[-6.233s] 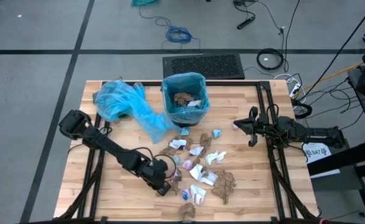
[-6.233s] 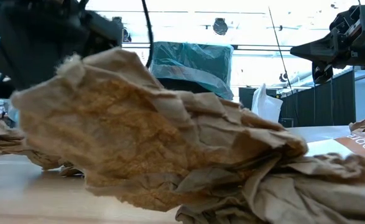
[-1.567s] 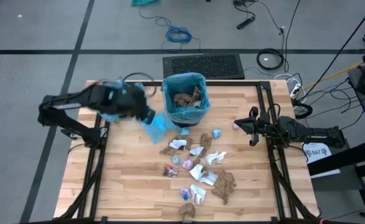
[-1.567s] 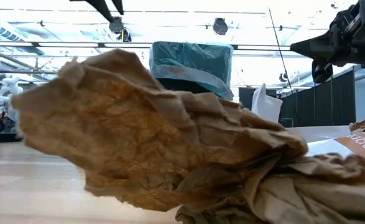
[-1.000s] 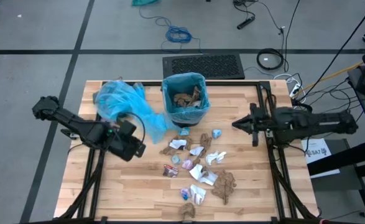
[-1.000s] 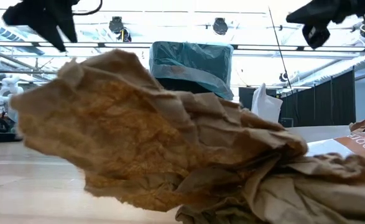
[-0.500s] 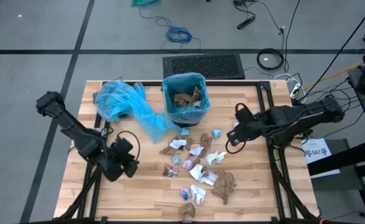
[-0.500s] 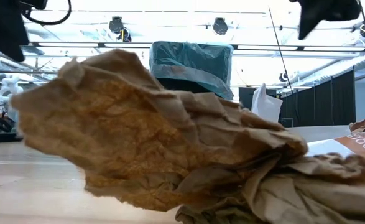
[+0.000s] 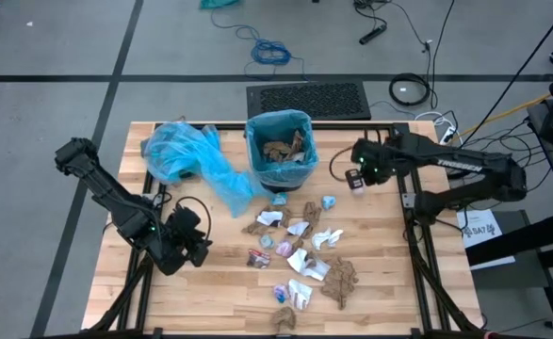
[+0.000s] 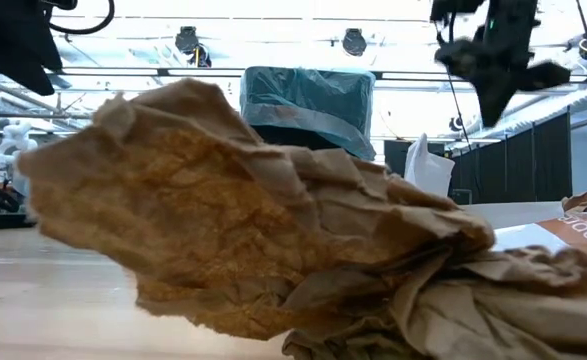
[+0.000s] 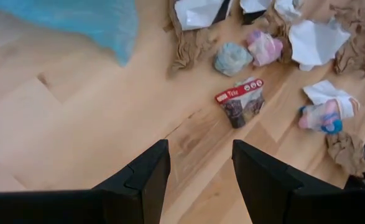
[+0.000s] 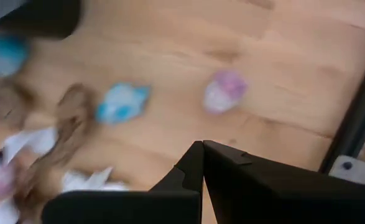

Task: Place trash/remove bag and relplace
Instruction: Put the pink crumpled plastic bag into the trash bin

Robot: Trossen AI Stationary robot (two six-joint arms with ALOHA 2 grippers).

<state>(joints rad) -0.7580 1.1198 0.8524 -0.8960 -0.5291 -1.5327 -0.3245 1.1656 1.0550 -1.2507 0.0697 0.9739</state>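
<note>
Swung right gripper in beside bin, fingers together, empty. Left gripper fingers apart, left of trash scattered mid-counter. Loose blue bag behind.

Wood table w/ trash, bin

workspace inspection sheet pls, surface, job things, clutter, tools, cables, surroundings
surface: wooden table, slatted, dark frame.
job's things: trash scattered mid-table; lined bin behind it, scraps inside; loose blue bag to the bin's left.
clutter: nothing seen beyond the trash.
tools: left tool open, empty, left of the scraps; right tool shut, empty, right of the bin.
cables: blue coil and black leads on the floor.
surroundings: grey floor, black mat behind the table.
</note>
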